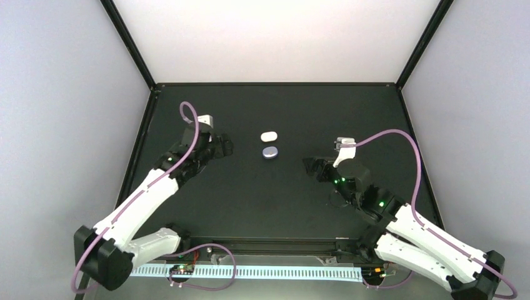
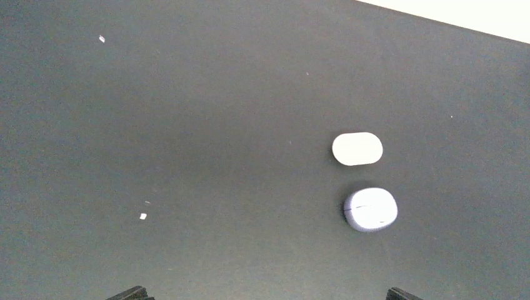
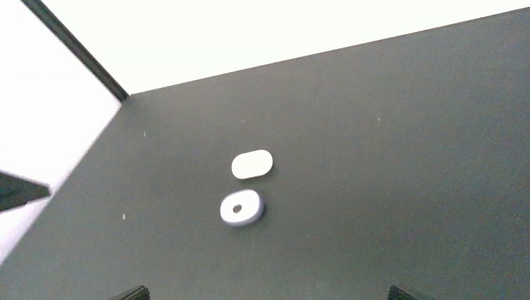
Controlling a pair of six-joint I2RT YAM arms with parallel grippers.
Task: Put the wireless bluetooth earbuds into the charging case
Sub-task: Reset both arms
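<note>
left gripper [image 1: 222, 145] wide | right gripper [image 1: 312, 167] wide | fingertips [image 2: 132, 294] cropped | white case [image 1: 269, 135], purple case [image 1: 270, 152] closed

the bench [image 1: 275, 206] has a matt black top, smooth, with a few pale specks. the white case [image 2: 357, 149] looks like smooth satin plastic, and the lilac case [image 2: 371, 209] likewise, with a faint sheen. the arm shells [image 1: 140, 205] are glossy white plastic.
</note>
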